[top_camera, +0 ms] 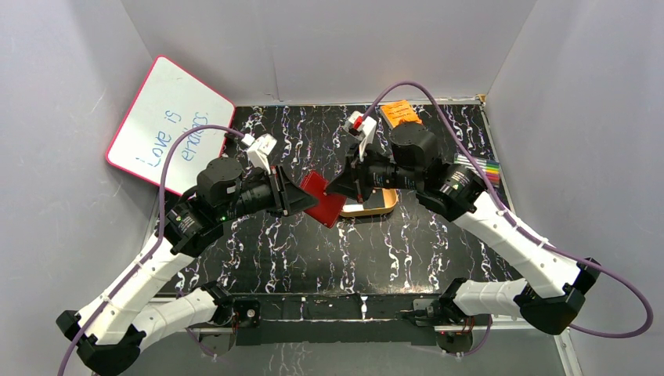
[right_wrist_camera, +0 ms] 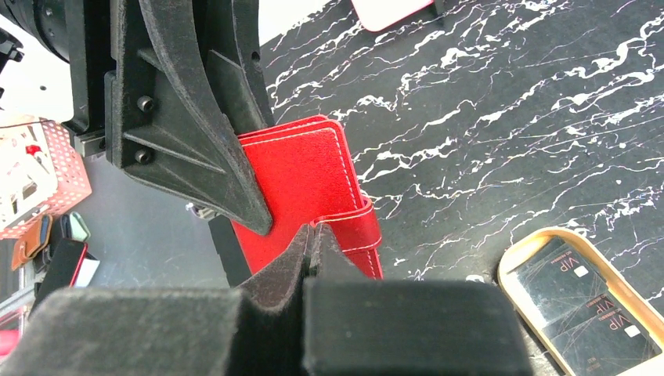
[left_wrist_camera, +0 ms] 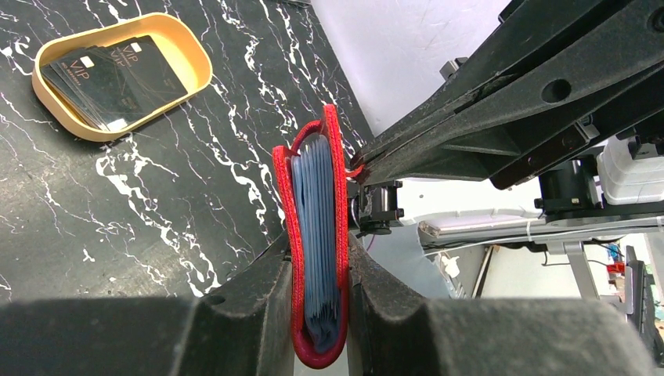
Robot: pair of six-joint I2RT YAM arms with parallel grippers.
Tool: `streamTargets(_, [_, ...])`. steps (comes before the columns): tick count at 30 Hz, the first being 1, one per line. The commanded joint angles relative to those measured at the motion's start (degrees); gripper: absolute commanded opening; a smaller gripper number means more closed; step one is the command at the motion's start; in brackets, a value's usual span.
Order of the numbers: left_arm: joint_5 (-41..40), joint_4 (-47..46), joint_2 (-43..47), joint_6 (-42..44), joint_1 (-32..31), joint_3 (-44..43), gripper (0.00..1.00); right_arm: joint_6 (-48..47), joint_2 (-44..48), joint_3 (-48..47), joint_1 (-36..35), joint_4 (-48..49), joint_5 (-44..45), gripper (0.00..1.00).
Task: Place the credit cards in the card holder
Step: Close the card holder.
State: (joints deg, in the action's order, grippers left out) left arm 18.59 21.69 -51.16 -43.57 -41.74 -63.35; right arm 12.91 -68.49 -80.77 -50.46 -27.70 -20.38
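Observation:
The red card holder (top_camera: pixel 326 200) hangs above the table's middle, folded, with bluish sleeves (left_wrist_camera: pixel 319 204) showing between its covers. My left gripper (left_wrist_camera: pixel 319 270) is shut on it near the spine. From the other side, my right gripper (right_wrist_camera: pixel 315 233) is shut, its tips pinching the edge of the holder's snap tab (right_wrist_camera: pixel 352 231). Several dark credit cards (left_wrist_camera: pixel 110 74) marked VIP lie stacked in the gold oval tray (left_wrist_camera: pixel 200 61). They also show in the right wrist view, credit cards (right_wrist_camera: pixel 583 305) at the lower right.
The gold tray (top_camera: pixel 385 208) sits just right of the held holder, partly under my right arm. A pink-framed whiteboard (top_camera: pixel 168 121) leans at the back left. An orange book (top_camera: pixel 401 113) and coloured pens (top_camera: pixel 487 167) lie at the back right. Grey walls enclose the table.

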Motion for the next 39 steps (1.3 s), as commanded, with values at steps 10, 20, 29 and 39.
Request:
streamTargets(10, [1.5,-5.8,1.7,-2.1,0.1,-0.5,0.0,0.8,0.3,0.8,-3.4,2.1,2.7,0.0])
streamTargets(20, [-0.4,-6.0,2.3,-2.6,0.1,-0.5,0.0,0.5,0.4,1.5,-4.7,1.0,3.8,0.0])
streamTargets(29, [-1.6,-7.6,3.4,-3.7,0.1,0.2,0.0,0.7,0.5,2.6,-5.6,0.9,4.4,0.0])
streamTargets(39, [-1.0,-10.6,4.0,-5.1,0.2,0.7,0.0,2.2,0.6,4.8,-6.8,2.9,5.0,0.0])
